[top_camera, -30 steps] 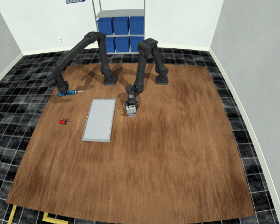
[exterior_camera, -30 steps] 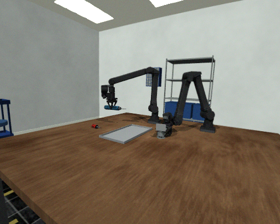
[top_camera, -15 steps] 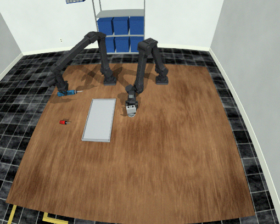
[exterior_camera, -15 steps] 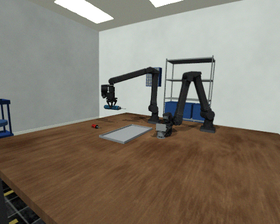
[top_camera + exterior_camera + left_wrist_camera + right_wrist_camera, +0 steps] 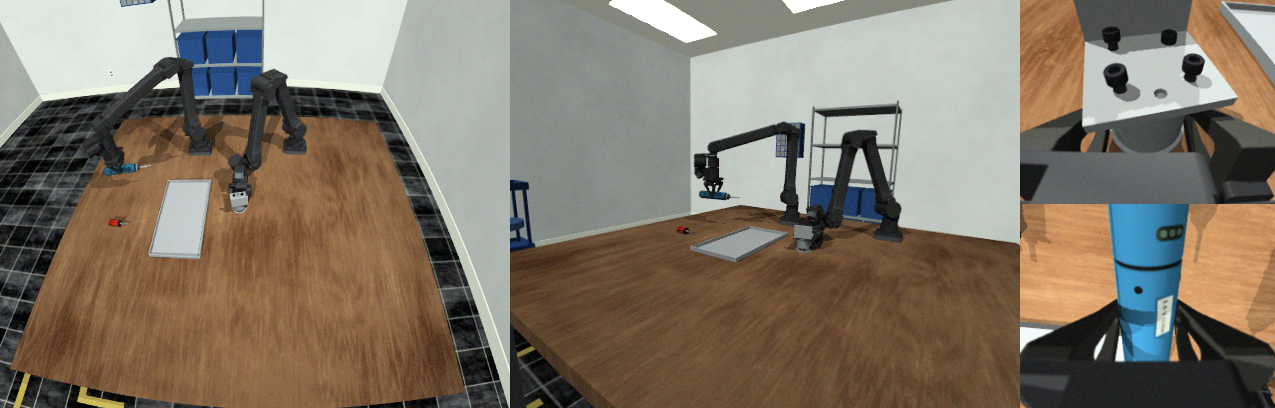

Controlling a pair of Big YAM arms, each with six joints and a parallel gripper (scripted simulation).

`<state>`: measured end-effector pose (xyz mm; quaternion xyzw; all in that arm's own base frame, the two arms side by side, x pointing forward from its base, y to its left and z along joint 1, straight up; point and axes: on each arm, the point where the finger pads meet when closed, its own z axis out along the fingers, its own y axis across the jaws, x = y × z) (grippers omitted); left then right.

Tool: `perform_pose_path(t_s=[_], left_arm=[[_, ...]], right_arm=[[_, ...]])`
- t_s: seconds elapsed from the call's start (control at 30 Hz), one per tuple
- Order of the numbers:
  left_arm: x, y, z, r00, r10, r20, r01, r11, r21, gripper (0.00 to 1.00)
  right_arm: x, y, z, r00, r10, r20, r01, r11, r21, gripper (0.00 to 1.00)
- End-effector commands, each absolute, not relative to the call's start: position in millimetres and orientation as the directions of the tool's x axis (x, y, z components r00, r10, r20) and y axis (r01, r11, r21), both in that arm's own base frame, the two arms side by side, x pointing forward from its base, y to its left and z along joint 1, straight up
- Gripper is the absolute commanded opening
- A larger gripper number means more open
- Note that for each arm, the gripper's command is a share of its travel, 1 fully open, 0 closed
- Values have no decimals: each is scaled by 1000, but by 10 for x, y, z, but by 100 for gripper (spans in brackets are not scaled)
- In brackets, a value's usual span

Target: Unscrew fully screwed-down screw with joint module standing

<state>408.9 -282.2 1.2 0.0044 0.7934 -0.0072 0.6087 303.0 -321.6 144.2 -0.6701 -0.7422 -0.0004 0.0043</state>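
The joint module (image 5: 240, 210) (image 5: 803, 246) (image 5: 1147, 129) stands upright with the light grey bracket (image 5: 803, 231) (image 5: 1143, 68) on top. In the left wrist view three black screws (image 5: 1116, 75) (image 5: 1193, 65) (image 5: 1111, 35) stand raised on their shanks; the far-right screw (image 5: 1168, 36) sits low, no shank showing. An empty hole (image 5: 1160, 94) is near the front edge. My left gripper (image 5: 1147, 101) is shut on the module's round body, below the bracket. My right gripper (image 5: 713, 194) (image 5: 1147, 306) is shut on the blue electric screwdriver (image 5: 127, 168) (image 5: 720, 196) (image 5: 1147, 245), level above the table, bit pointing toward the module's side.
A shallow grey tray (image 5: 175, 257) (image 5: 715, 254) lies beside the module, on the right arm's side. A red screwdriver (image 5: 115, 223) (image 5: 682, 230) lies beyond the tray, near the table's edge. Shelves with blue bins (image 5: 220, 47) stand behind the arms.
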Motion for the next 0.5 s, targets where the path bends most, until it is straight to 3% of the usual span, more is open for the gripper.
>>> perform_pose_path(t_s=[0.0, 0.47], left_arm=[[4127, -2878, 84, -241, -14, -970, 19, 1000, -20, 59], [4127, -2878, 84, -241, -14, -970, 19, 1000, -20, 59]], right_arm=[[3213, -3483, 1969, -94, 991, -94, 992, 100, 70, 42], [3233, -3502, 1986, -93, 990, -103, 992, 101, 77, 42]])
